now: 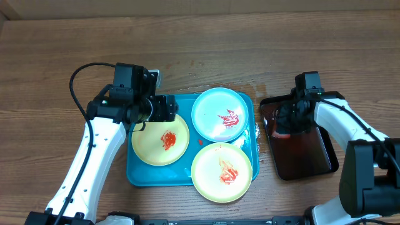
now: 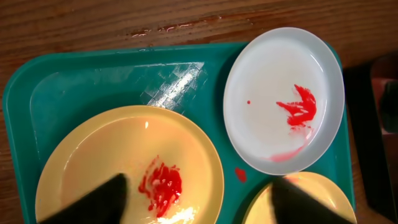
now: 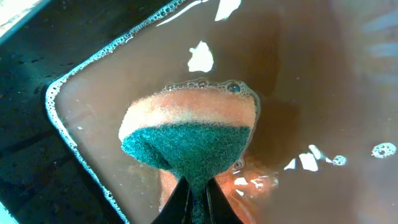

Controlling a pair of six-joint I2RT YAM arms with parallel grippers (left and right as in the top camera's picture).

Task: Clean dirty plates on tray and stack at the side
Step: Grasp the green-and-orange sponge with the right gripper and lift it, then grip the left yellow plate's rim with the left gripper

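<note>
Here, pinching a green-and-orange sponge (image 3: 189,134) in pressed-together right jaws, dipped in foamy brown liquid (image 3: 323,74) in the dark tray (image 1: 309,165). Holding left jaws spread over a yellow plate (image 1: 160,139), beside blue plate (image 1: 222,114) and second yellow plate (image 1: 222,172), all sauce-smeared, on turquoise tray (image 1: 139,177).

Three plates (image 1: 224,114) on tray (image 1: 142,173)

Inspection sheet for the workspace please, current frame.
Surface: wood table, wet streaks just beyond the tray.
Job's things: tray holds blue plate, left yellow plate, front yellow plate; all sauce-smeared, none stacked.
For washing: dark tray of brownish water.
Grippers: left gripper open over the left yellow plate; right gripper shut on sponge in the water.
Cables: black cable loops over the table, left side.
Surroundings: nothing seen.
</note>
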